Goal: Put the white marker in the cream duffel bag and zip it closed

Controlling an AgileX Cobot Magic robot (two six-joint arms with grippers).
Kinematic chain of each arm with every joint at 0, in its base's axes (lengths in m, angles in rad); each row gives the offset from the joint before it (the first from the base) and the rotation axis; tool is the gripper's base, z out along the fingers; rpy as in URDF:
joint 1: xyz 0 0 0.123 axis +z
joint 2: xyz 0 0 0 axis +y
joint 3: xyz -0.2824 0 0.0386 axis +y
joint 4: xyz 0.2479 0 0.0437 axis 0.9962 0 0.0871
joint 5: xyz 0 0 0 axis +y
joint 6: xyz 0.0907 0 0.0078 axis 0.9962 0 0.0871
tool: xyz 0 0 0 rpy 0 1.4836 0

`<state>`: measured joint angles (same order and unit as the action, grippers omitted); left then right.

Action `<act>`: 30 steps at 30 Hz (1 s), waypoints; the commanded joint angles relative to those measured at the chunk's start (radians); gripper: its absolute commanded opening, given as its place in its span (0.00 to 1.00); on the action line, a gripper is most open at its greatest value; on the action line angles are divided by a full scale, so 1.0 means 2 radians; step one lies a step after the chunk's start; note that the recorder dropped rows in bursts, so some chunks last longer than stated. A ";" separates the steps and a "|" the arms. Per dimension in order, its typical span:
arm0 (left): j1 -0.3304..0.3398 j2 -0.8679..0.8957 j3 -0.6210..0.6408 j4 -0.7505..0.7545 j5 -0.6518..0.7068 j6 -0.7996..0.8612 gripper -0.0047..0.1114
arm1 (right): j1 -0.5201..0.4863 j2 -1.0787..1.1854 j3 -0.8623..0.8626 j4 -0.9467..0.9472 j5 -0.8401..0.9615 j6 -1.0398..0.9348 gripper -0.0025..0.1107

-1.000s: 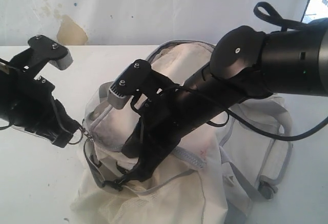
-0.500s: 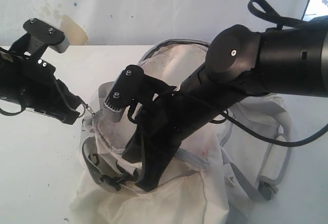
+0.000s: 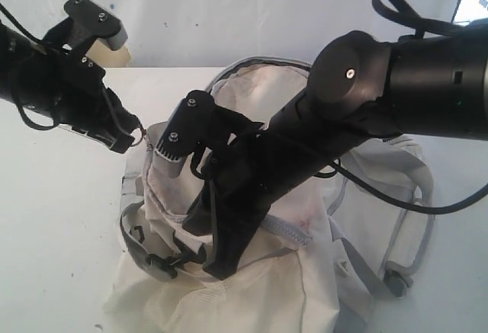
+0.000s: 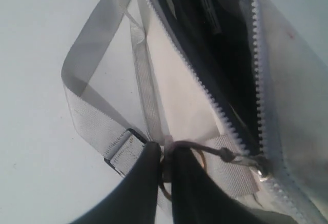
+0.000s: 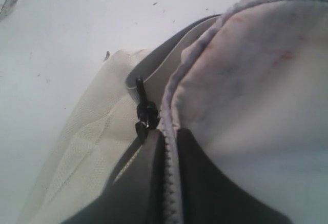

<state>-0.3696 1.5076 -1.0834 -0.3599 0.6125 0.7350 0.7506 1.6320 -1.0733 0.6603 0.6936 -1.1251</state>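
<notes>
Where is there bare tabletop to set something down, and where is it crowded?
Bare table left of the cream duffel bag, under the left claw, and a strip right of the bag. Crowded centre: bag, right arm, right claw on its zipper.

The left gripper (image 4: 164,150) pinches a thin ring (image 4: 200,157), seemingly metal, corded to the zipper pull (image 4: 261,165) of the cream duffel bag (image 4: 174,90). Its zipper (image 4: 190,75) gapes over dark lining (image 4: 215,65), with a grey strap (image 4: 84,121) looping beside.

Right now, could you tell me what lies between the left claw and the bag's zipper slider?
A metal ring, pinched by the claw, and a short dark cord, as the left wrist view shows.
</notes>
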 commanded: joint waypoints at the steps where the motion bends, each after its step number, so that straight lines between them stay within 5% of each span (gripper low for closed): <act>1: 0.010 0.014 -0.023 0.016 -0.040 0.028 0.04 | 0.004 0.001 0.009 -0.029 0.071 0.005 0.02; 6: 0.010 0.029 -0.029 0.020 -0.087 0.025 0.04 | 0.004 0.001 0.009 -0.040 0.075 0.005 0.02; 17: 0.015 0.144 -0.184 0.003 -0.058 0.023 0.04 | 0.004 0.001 0.009 -0.074 0.079 0.030 0.02; 30: 0.139 0.167 -0.231 0.001 0.028 -0.007 0.04 | 0.003 0.001 0.009 -0.200 0.125 0.096 0.02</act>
<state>-0.1572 1.8519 -1.5293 -0.3745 0.7096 0.7681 0.7506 1.6320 -1.0733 0.3267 0.8210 -0.9532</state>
